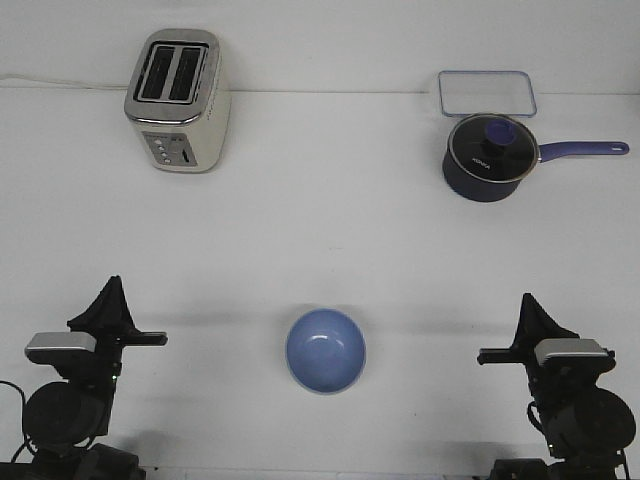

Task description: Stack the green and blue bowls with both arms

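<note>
Blue bowl [326,350] btwn left tool [110,300] & right tool [532,312].

A blue bowl [326,350] sits open side up on the white table [320,230] between the left gripper [108,305] and right gripper [532,312], with a toaster [178,100], a saucepan [492,158] and a clear box [486,94] far behind

Parked well above the table at the near edge, well apart — black-fingered left gripper [108,300] at the near left corner, black-fingered right gripper [532,312] at the near right. Both pointing up and away, fingers meeting in a point, nothing held — wrists folded over dark arm joints.
</note>
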Available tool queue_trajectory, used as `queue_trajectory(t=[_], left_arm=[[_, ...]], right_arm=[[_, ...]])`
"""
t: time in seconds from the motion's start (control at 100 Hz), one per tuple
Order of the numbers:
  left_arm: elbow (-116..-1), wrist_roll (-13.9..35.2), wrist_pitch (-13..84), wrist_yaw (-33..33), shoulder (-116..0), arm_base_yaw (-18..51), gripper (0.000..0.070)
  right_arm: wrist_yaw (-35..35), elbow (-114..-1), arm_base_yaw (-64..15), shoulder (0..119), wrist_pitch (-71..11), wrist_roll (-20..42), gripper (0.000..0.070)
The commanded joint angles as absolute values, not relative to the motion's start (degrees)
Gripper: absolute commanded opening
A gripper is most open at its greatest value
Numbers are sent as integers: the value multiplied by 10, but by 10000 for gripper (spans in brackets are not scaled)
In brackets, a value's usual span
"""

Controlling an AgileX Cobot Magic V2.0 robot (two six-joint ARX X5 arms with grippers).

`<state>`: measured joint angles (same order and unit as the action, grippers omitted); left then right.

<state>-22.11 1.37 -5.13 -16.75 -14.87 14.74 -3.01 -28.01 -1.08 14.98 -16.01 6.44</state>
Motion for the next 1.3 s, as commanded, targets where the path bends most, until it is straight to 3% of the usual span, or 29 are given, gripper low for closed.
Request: queue_trajectory(t=[0.0, 0.48, 0.53, 0.62, 0.69, 0.95, 1.12, 1.29], left_arm=[[-228, 11, -57, -171, -149, 148, 15], [-218, 5, -57, -167, -141, 133, 15], [-201, 7, -60, -135, -136, 110, 15], [-148, 4, -70, -21, -114, 59, 15], [-105, 4, -88, 20, -93, 31, 15], [-7, 13, -120, 22, -22, -4, 15], [-8, -12, -96, 24, -2, -8, 15], [-8, -2, -95, 24, -2, -7, 15]], right_arm=[[-30, -285, -11, 150, -154, 71, 4], [-30, -286, -11, 150, -154, 71, 4], [-30, -285, -11, 150, -154, 71, 4], [-30, -285, -11, 150, -154, 71, 4], [-30, -285, -11, 150, -154, 71, 4], [-30, -286, -11, 150, -154, 71, 4], [-30, -285, -11, 150, -154, 71, 4], [-30, -286, -11, 150, -152, 71, 4]])
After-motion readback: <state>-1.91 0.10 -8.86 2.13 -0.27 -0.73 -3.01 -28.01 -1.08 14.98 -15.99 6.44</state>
